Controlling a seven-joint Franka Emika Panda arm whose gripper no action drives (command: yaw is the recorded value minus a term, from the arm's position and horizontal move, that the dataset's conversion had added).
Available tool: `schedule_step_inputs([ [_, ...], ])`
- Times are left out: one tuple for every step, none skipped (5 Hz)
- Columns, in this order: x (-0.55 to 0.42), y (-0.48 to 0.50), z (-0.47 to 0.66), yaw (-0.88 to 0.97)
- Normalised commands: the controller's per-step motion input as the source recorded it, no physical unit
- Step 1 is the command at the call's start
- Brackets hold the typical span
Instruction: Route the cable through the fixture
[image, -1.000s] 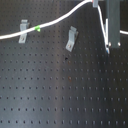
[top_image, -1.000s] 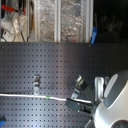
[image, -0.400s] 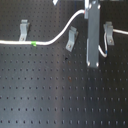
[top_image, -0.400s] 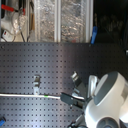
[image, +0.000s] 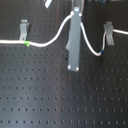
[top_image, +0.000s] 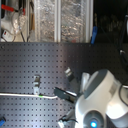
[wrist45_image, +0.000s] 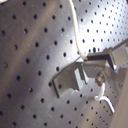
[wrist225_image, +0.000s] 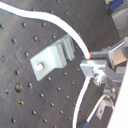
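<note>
The arm (top_image: 100, 100) is glossy white, with rounded, bulbous joint housings and dark grey seams between them. One round cap (top_image: 92, 121) carries a small glowing blue light. The gripper (image: 74, 47) is slim, with long flat grey metal fingers (wrist225_image: 95, 67), one bearing a screw.

Looks like a robotics lab bench: black perforated breadboard (image: 45, 95) with small metal clip fixtures (image: 23, 29) bolted on, plus foil-wrapped gear (top_image: 60, 20) behind it in the second exterior view.
</note>
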Motion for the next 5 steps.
schedule_step_inputs([
  [-0.418, 0.058, 0.18, -0.18],
  [-0.318, -0.034, 0.21, -0.66],
  [0.0, 0.0, 0.0, 0.0],
  [-0.065, -0.334, 0.21, -0.66],
  [-0.112, -0.171, 0.18, -0.88],
])
